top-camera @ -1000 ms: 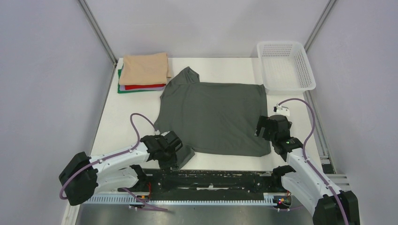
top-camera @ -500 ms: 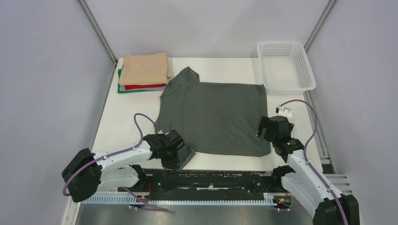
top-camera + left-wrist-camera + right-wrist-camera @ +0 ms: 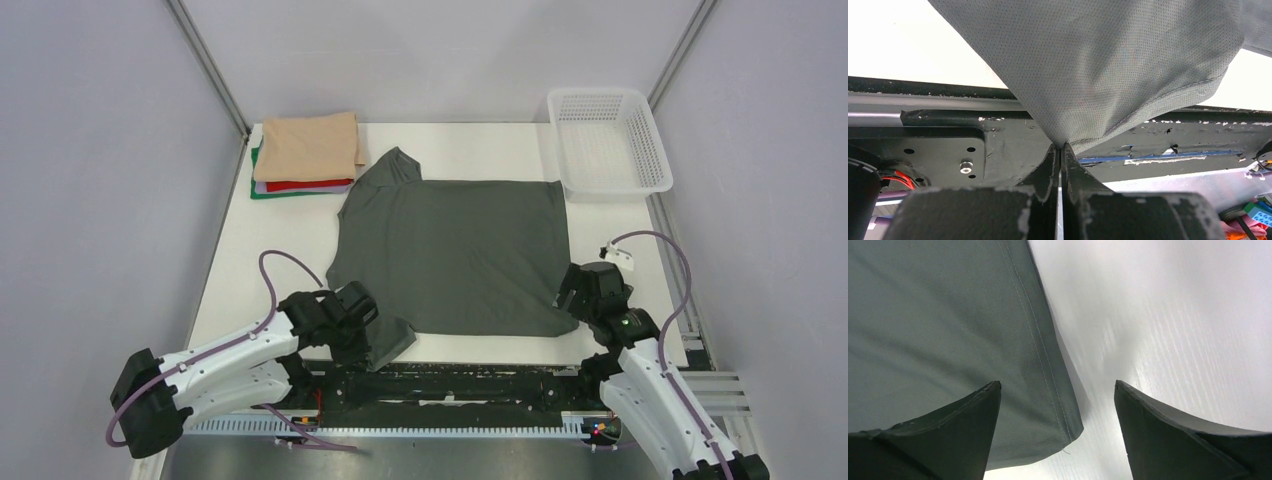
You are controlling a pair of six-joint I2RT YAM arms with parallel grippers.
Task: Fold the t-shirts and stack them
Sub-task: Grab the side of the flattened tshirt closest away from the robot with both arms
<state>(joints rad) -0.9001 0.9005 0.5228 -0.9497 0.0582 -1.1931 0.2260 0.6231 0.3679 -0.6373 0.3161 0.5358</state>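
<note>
The dark charcoal-grey t-shirt (image 3: 450, 250) lies spread flat on the white table. My left gripper (image 3: 372, 335) is shut on its near-left sleeve, pulled over the table's front edge; the left wrist view shows the cloth (image 3: 1108, 65) pinched at the closed fingertips (image 3: 1061, 146). My right gripper (image 3: 588, 290) is open, low over the shirt's near-right hem corner (image 3: 1068, 432), one finger over the cloth and the other over bare table. The folded stack sits at the back left: tan/peach shirt (image 3: 310, 146) on top, red (image 3: 305, 185) and green (image 3: 262, 190) edges under it.
A white plastic lattice basket (image 3: 607, 140) stands at the back right. The black rail (image 3: 460, 380) runs along the table's near edge. Grey walls close in on both sides.
My left gripper has closed on the sleeve at the near edge. My right gripper has moved nearer and right, to the shirt's near-right corner. The shirt has shifted slightly nearer.
</note>
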